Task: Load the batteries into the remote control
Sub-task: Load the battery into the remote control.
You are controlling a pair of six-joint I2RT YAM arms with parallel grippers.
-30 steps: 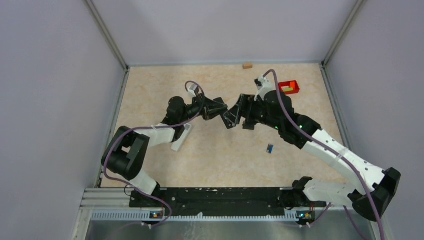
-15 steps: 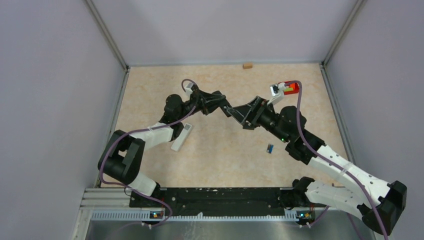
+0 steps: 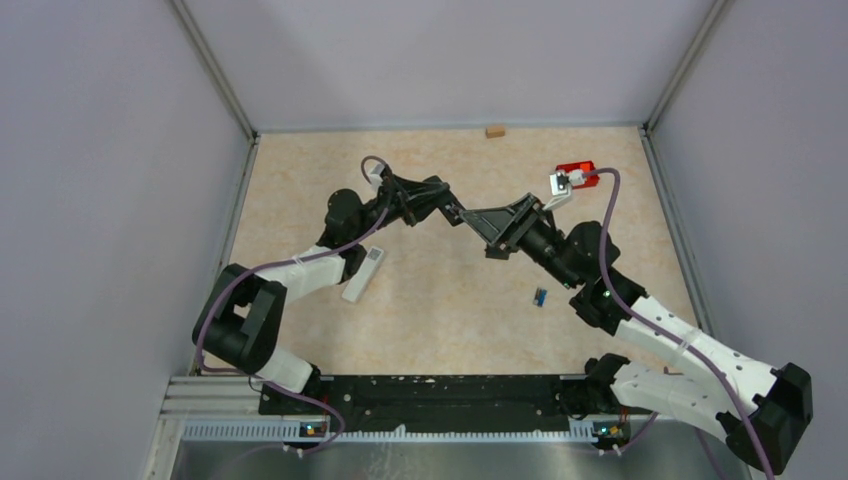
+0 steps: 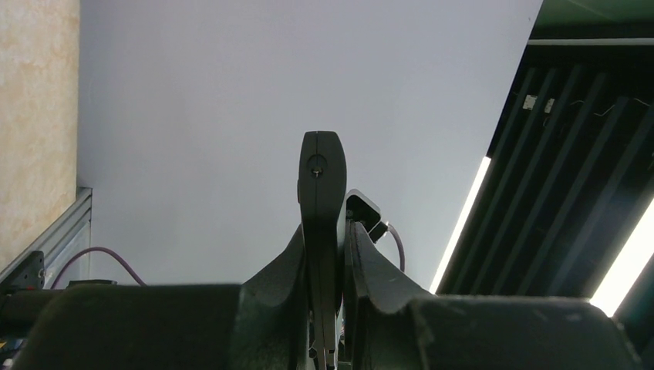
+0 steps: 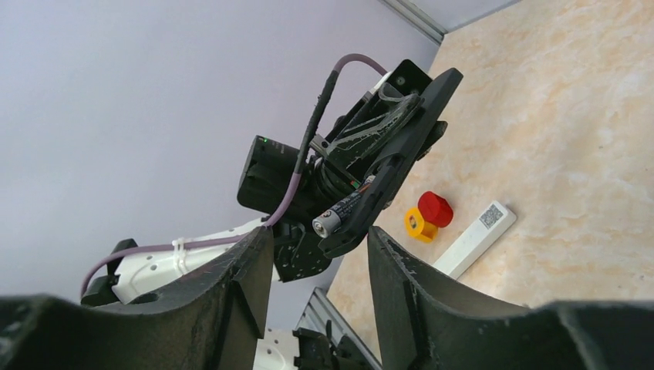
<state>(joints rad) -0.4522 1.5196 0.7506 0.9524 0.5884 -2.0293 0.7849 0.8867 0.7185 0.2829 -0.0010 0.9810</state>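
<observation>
Dark with 1 pale metal end, a battery [image 5: 338, 215] sits in the black remote held by the left gripper [image 5: 351, 221], raised above the table [image 3: 450, 320]; the print on its casing is too small to read. The right gripper [image 3: 477, 216] meets it tip to tip, its 2 fingers [image 5: 231, 301] spread either side of the battery's end; whether they touch it cannot be told. A white block [image 5: 472, 239] lies flat beside a red cylinder [image 5: 434, 208] and a yellow ring [image 5: 415, 225], its square label an unreadable code. From above, the left arm hides those 2 pieces. A small blue piece [image 3: 540, 296] lies well apart, blurred.
</observation>
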